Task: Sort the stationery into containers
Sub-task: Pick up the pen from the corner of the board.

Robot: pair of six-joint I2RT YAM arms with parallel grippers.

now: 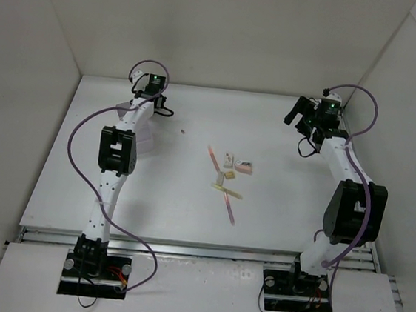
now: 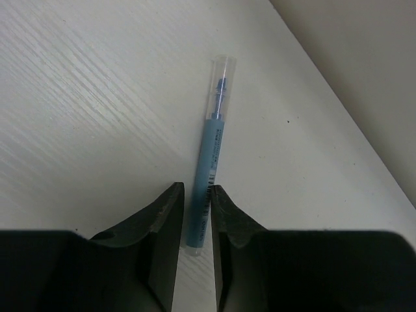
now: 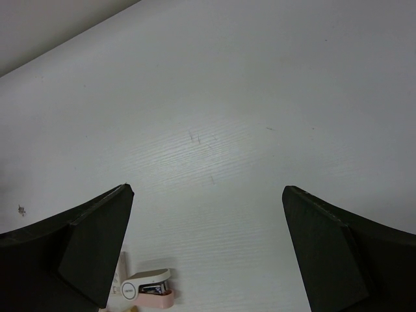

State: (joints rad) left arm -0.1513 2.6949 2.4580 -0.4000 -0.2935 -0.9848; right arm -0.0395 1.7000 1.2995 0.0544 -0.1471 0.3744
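Observation:
A blue pen (image 2: 211, 140) with a clear cap lies on the white table by the back wall. My left gripper (image 2: 197, 188) is closing on its near end, a finger on each side. In the top view the left gripper (image 1: 150, 86) is at the far left corner and hides the pen. More stationery lies mid-table: a pink pen (image 1: 213, 156), a white block (image 1: 228, 159), a small pink stapler (image 1: 242, 168), a yellow pen (image 1: 228, 192) and a second pink pen (image 1: 229, 210). My right gripper (image 3: 207, 190) is open over bare table. A pale white container (image 1: 147, 142) shows partly under the left arm.
White walls close in the table at the back and on both sides. The right gripper (image 1: 300, 110) hangs near the far right corner. The pink stapler (image 3: 148, 288) shows at the bottom of the right wrist view. A tiny speck (image 1: 182, 131) lies left of the pile.

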